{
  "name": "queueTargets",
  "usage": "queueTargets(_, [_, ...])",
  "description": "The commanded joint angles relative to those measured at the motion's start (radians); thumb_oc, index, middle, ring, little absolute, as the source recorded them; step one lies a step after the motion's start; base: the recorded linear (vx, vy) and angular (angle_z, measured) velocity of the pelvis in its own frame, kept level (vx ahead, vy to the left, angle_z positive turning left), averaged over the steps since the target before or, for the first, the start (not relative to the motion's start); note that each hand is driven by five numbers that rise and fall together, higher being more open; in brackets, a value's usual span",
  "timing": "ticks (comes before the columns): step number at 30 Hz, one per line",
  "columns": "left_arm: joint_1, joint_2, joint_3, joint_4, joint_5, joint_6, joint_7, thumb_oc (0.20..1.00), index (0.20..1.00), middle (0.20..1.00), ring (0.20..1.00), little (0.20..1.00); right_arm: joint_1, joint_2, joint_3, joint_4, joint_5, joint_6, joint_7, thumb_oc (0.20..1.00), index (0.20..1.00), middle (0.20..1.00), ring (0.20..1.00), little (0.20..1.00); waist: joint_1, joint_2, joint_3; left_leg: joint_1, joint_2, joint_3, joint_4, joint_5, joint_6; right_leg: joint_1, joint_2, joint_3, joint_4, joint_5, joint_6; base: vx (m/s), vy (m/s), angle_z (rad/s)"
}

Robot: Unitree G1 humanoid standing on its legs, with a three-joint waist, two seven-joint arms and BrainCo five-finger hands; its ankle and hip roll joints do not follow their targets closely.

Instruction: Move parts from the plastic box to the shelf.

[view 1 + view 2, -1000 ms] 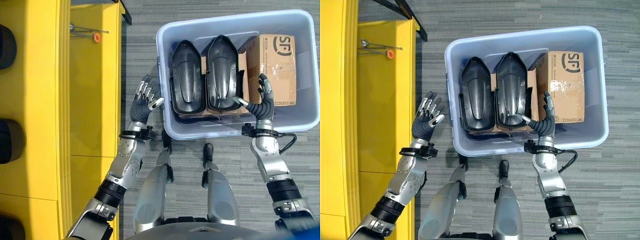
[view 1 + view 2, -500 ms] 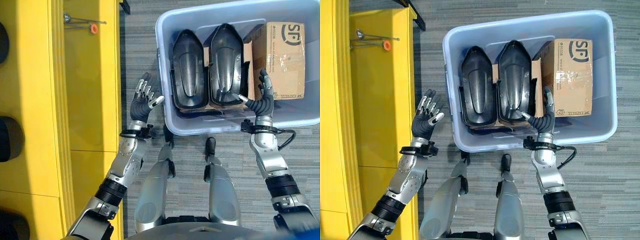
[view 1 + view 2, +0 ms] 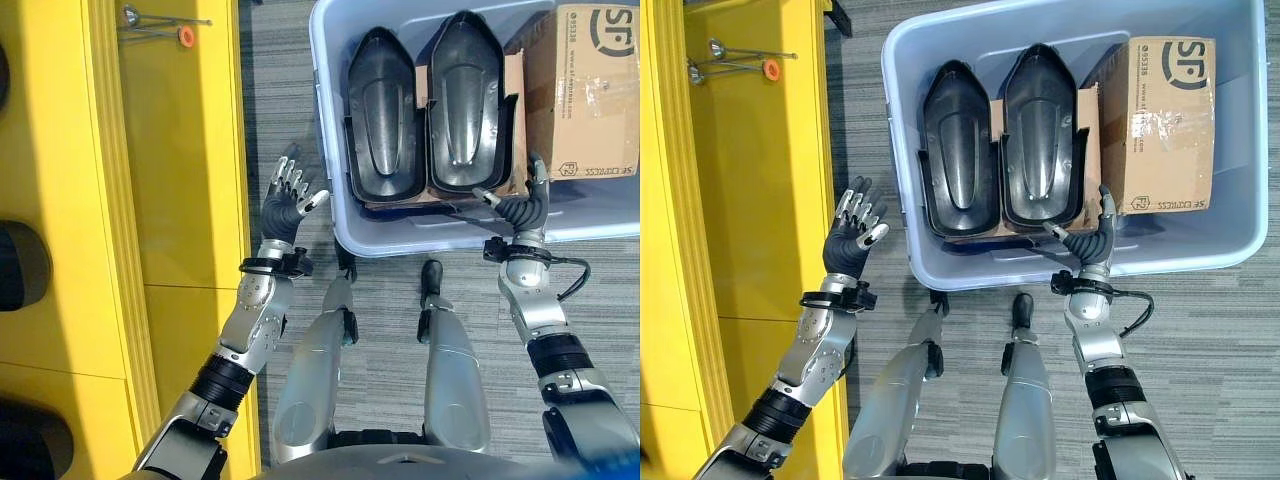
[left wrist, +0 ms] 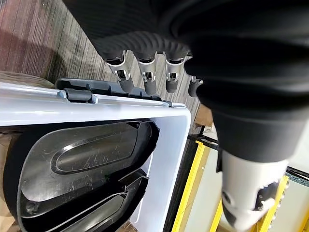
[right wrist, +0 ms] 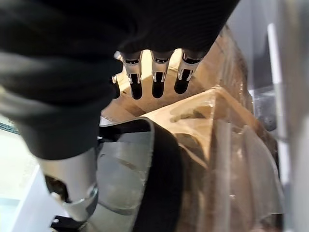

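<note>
The place looks like a workshop or parts store. Grey striped carpet floor (image 3: pixel 1200 330) fills the lower frame, a yellow metal shelf (image 3: pixel 760 200) runs down the left side, and a pale plastic box (image 3: pixel 1060 265) at upper right holds black moulded parts (image 3: pixel 960 150) and a cardboard carton (image 3: pixel 1165 120).

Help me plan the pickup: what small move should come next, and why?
Probably bring the right hand to the nearer black part to grasp it. The left hand hovers open outside the box wall, while the right hand is already inside, open beside the two black parts, and neither hand holds anything.
</note>
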Motion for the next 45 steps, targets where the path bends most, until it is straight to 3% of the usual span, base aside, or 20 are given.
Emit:
queueTargets(1, [-0.057,-0.007,0.020,-0.081,0.035,-0.063,0.002,1.000,1.000,1.000,1.000,1.000,-0.050,-0.076,-0.022,-0.031,0.004,-0.027,-0.033,1.000,1.000,1.000,1.000,1.000,0.009,-0.007,0.017,0.112,0.123,0.013,0.075,-0.145,-0.126,0.067,-0.104,-0.026,-0.276,0.283,0.064,-0.01,-0.007,0.04])
queueTargets(24, [-0.072,0.015,-0.016,-0.109,0.009,-0.056,-0.004,1.000,1.000,1.000,1.000,1.000,-0.253,-0.196,-0.029,0.070,0.027,-0.025,-0.111,1.000,1.000,1.000,1.000,1.000,0.040,-0.001,0.017,0.071,0.114,-0.017,0.095,-0.165,-0.122,0.044,-0.095,-0.040,-0.252,0.258,0.060,0.01,-0.004,0.03])
queueTargets(45, [-0.075,0.049,-0.055,-0.135,-0.027,-0.060,-0.006,1.000,1.000,1.000,1.000,1.000,-0.529,-0.284,0.161,0.417,0.159,-0.012,-0.046,1.000,1.000,1.000,1.000,1.000,0.080,-0.006,0.017,-0.015,0.103,-0.049,0.146,-0.178,-0.116,-0.016,-0.097,-0.048,-0.213,0.250,0.050,0.00,0.002,0.03])
